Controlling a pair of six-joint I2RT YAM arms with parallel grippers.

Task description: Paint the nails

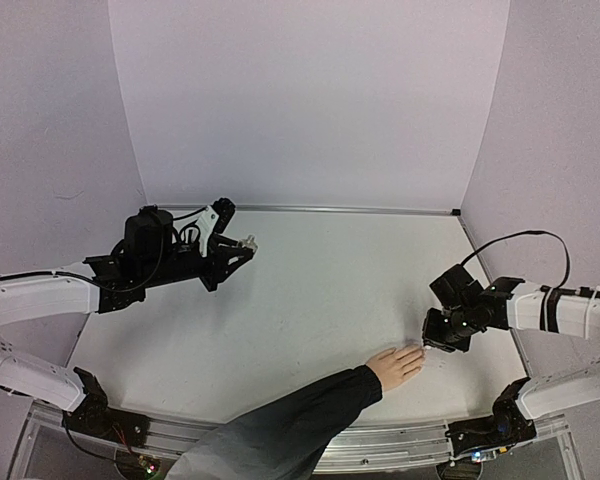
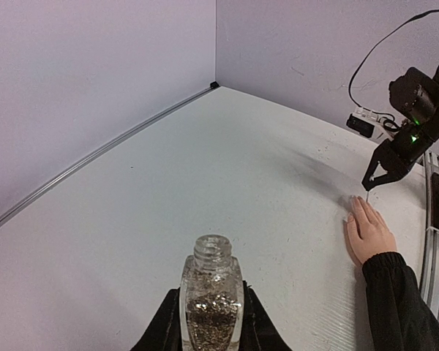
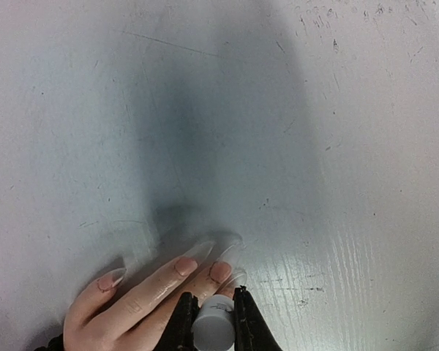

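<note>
**Shiny Nails Under the Little Cap**

A pale hand (image 3: 143, 300) lies flat on the white counter (image 1: 330, 290), palm down, near the front edge on the right side. Its fingers are stretched out. The nails (image 3: 199, 251) are long, see-through and shiny, with round tips. A soft black sleeve (image 1: 280, 430) covers the arm up to the wrist.

The right end effector (image 3: 212, 303) is right above the fingertips. Its two black fingers are clamped on a small round cap (image 3: 211, 333), grey-white and smooth like a little tube. In the left wrist view, a thin stick (image 2: 366, 193) points down from it toward the fingertips. It is too small to tell if it touches a nail.

Well apart, on the left side, the left end effector (image 2: 211, 333) is clamped on a small glass bottle (image 2: 211, 292). The bottle is clear, with flat sides and a round neck with screw rings. Its top is open. Inside is something dark and sparkly, like glitter. The bottle stands upright in the grip, up off the counter.

The counter is smooth but has small dark specks and thin scratches. Plain pale walls (image 1: 310, 100) stand around it.
</note>
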